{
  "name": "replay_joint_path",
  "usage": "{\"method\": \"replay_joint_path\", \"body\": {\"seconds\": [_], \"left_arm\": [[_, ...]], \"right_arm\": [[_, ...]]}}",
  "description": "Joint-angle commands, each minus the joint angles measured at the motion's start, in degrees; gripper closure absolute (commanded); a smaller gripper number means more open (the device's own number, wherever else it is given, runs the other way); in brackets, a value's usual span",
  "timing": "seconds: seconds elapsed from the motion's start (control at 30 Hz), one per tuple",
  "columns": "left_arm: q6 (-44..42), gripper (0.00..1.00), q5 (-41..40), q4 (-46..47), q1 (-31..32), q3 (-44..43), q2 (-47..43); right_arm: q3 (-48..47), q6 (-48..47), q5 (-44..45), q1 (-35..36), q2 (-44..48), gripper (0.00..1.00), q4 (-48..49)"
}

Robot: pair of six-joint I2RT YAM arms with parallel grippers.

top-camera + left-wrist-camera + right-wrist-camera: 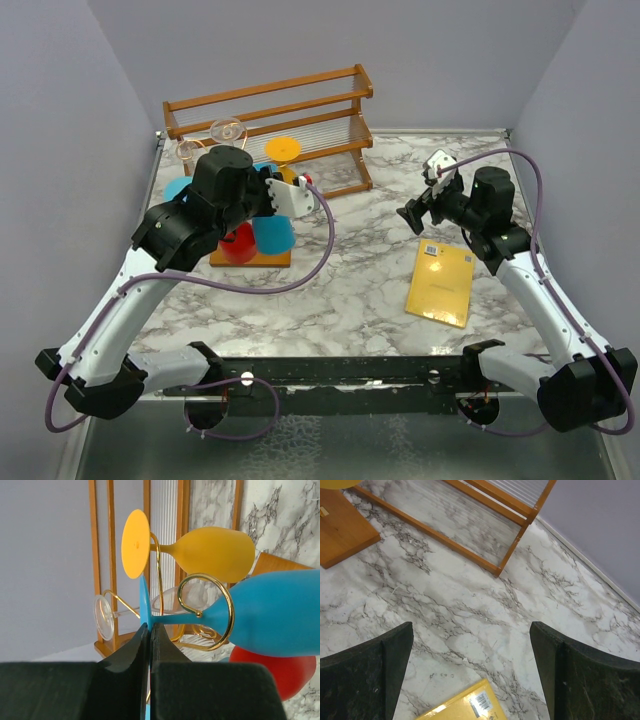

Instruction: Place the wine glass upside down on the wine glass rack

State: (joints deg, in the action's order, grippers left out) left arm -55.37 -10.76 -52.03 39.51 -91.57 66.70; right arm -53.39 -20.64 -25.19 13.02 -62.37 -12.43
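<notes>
While stem of blue wine glass (270, 615) is cradled in gold curl of wine glass rack (206, 575), foot edge is pinched by fully closed left gripper (150, 627). Wide-spread, empty right gripper (471, 630) is held over open marble table (470, 595).

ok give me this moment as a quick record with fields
left gripper: shut on foot of blue wine glass
stem: within a gold loop of the wine glass rack
also on rack: yellow wine glass, clear glass
right gripper: open, empty, above marble table
near it: yellow booklet
</notes>
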Motion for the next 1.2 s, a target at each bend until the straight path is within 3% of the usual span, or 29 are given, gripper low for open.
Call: {"method": "replay_joint_path", "body": {"seconds": [0.0, 1.17], "left_arm": [[2.63, 1.0, 2.15, -0.48, 0.04, -0.93, -1.61], [5.83, 1.0, 10.5, 0.38, 0.13, -1.32, -1.01]], "right_arm": [[0.19, -0.8, -0.96, -0.27, -0.47, 0.0, 0.65], [0.21, -1.02, -0.99, -0.27, -0.83, 0.0, 0.54]]}}
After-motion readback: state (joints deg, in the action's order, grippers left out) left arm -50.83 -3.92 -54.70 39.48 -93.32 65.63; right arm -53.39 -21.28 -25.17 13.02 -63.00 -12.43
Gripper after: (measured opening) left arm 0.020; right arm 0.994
